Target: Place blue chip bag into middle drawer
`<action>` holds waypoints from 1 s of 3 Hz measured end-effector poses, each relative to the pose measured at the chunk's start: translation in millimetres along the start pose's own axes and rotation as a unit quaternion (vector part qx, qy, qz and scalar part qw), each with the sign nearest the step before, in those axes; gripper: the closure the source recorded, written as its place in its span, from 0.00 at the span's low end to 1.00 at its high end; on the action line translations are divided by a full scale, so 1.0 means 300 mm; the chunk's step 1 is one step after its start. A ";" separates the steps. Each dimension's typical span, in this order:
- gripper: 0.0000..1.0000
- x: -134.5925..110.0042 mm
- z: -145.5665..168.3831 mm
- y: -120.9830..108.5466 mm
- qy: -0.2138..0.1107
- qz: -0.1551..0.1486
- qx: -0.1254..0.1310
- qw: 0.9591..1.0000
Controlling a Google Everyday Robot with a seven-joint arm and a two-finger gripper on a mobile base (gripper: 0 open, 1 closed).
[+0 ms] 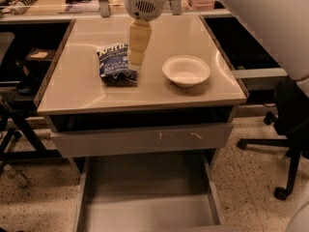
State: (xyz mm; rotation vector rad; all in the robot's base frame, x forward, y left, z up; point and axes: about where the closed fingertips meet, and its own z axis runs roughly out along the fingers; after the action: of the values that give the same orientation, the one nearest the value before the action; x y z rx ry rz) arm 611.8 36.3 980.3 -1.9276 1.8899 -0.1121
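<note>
Arm (270, 18): big white shell fills the upper right corner and is cut off by the top and right edges. It is blurred, with no detail to read.
Table (159, 93): glossy beige top with a dark rim and lamp glare across it. It carries the bag and the bowl, which do not touch.
Middle drawer (145, 211): pulled out low under the table. It has a plain grey floor and thin low side walls, and its near end runs off the bottom edge.
Drawer front (140, 139): closed grey panel just under the table top, with pale scratch marks right of centre. There is a dark gap above it, and what lies behind is hidden.
Floor (246, 178): pale and speckled.
Office chair (289, 129): black, at the right. Only the base, wheels and a dark part above show; the rest is behind the arm or out of frame.
Stand legs (17, 129): black, at the left, in shadow and hard to make out.
Back counter (53, 4): dark clutter on it, too blurred to name.
Wrist housing (145, 1): rounded and white with a small grille, over the back of the table, its top cut off.
Bowl (186, 70): white and upright, right of centre on the table.
Blue chip bag (116, 64): lies flat on the table top, left of centre, lettering up, not in the drawer. Its upper right edge is partly covered by the gripper.
Gripper (136, 62): pale yellowish, pointing down at a tilt from the wrist housing. Its tip shows in front of the bag's upper right edge, far closer to the bag than to the bowl. I cannot tell how far open it is, nor whether it touches the bag.
</note>
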 end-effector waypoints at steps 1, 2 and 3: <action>0.00 -0.032 0.056 -0.036 -0.008 -0.009 0.000 1.000; 0.00 -0.091 0.149 -0.082 -0.018 -0.024 -0.020 0.999; 0.00 -0.135 0.231 -0.116 -0.024 -0.034 -0.038 0.998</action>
State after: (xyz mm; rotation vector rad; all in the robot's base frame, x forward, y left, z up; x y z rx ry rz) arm 666.1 91.8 940.0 -2.0275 1.8226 -0.0137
